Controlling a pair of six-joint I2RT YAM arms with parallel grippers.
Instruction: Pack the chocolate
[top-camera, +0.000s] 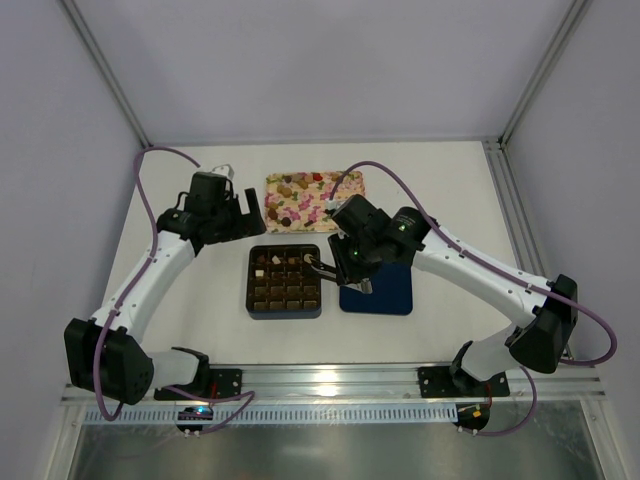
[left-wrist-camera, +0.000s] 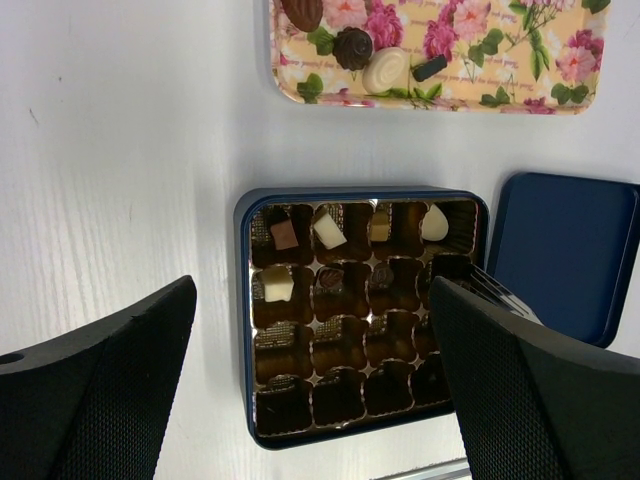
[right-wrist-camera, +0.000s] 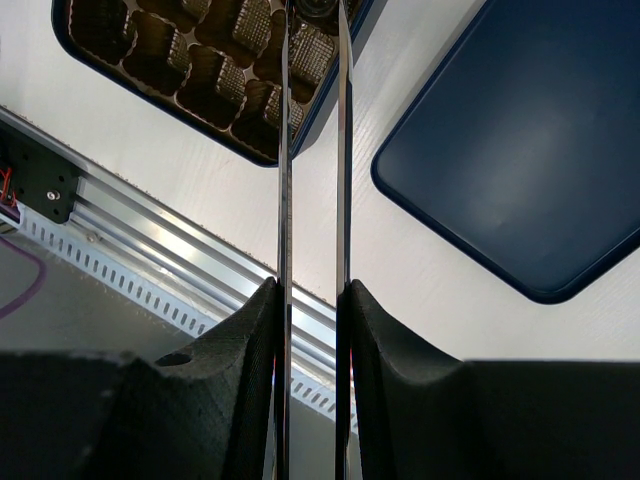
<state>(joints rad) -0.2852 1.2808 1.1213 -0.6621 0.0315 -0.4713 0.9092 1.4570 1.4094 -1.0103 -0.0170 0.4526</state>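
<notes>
Right gripper (right-wrist-camera: 313, 12) blades stand narrow, pinching a dark chocolate (right-wrist-camera: 316, 7) mostly cut off by the frame edge, over the box (left-wrist-camera: 243, 300) rim. Left gripper (top-camera: 238, 212) hangs wide. More pieces sit in box cells and on the floral tray (left-wrist-camera: 520, 80).

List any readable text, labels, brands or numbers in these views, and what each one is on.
No text can be read in any of the three views.
floral tray: flower print with faint script, too small to read.
box: plain rim and gold liner, no label visible.
lid: plain navy, no print visible.
chocolates: surface relief is too small to read as letters or marks.
</notes>
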